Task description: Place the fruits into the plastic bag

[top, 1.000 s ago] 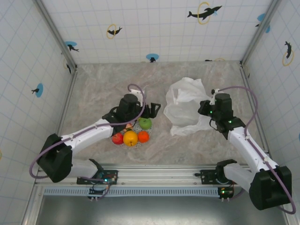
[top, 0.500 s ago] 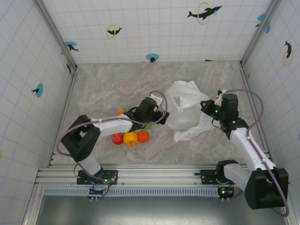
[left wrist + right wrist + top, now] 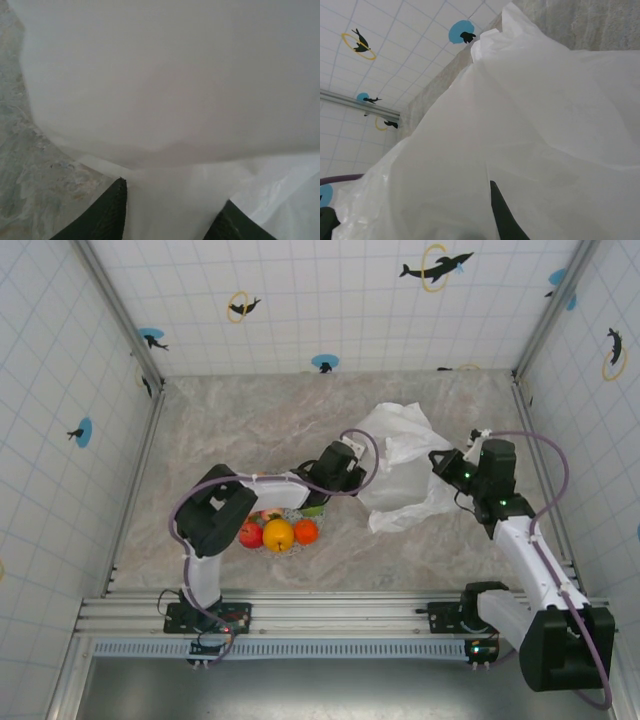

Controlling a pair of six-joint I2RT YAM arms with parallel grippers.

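Fruits (image 3: 279, 535) lie heaped on the plate (image 3: 291, 549) left of centre, red, yellow and orange ones in plain sight, a green one half under the left arm. The left gripper (image 3: 352, 468) reaches across to the plastic bag (image 3: 400, 460), which is crumpled on the table (image 3: 220, 430) just to its right. In the left wrist view its fingers (image 3: 111, 212) are partly open with only bag film between them. To do this step well, the bag's mouth should be found and held open before any fruit goes over. The right gripper (image 3: 450, 478) is at the bag's far edge; its fingers are shut on the film, holding it up.
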